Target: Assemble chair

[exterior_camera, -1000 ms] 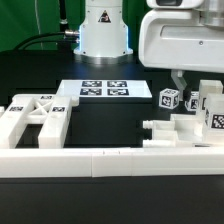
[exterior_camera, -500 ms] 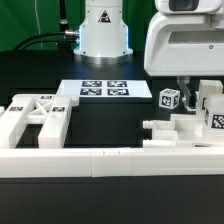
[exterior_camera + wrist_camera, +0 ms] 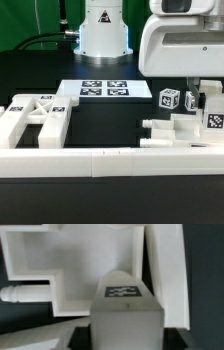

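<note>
Directly under the gripper (image 3: pixel 191 92), among the clustered chair parts (image 3: pixel 180 130) at the exterior view's right, a tagged bar (image 3: pixel 122 308) stands between the jaws. Its long axis appears to run along the gripper's approach line, so the coming move is judged a twist that screws the bar in. The jaws are drawn in against the bar's two sides; a second ago they stood wide open and the hand sat higher.
</note>
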Controlling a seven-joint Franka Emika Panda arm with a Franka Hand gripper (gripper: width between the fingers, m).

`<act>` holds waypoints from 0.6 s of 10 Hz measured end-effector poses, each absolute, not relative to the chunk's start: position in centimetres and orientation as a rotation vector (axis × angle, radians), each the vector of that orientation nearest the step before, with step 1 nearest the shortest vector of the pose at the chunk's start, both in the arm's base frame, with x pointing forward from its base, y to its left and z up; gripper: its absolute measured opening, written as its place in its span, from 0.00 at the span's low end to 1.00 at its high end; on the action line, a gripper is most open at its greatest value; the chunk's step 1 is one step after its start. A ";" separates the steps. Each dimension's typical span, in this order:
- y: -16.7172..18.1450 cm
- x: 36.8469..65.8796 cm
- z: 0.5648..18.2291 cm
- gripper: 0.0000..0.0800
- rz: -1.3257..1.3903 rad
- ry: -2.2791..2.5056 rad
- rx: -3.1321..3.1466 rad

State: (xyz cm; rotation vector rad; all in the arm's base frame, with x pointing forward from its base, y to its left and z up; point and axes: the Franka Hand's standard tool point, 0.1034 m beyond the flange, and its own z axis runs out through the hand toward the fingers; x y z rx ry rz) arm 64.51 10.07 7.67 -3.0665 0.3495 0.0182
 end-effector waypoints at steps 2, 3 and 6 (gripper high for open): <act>10.1 64.5 7.7 0.36 0.025 0.574 -3.033; 10.5 64.4 7.6 0.36 0.033 0.796 -2.985; 11.2 64.2 7.6 0.36 0.042 1.269 -2.822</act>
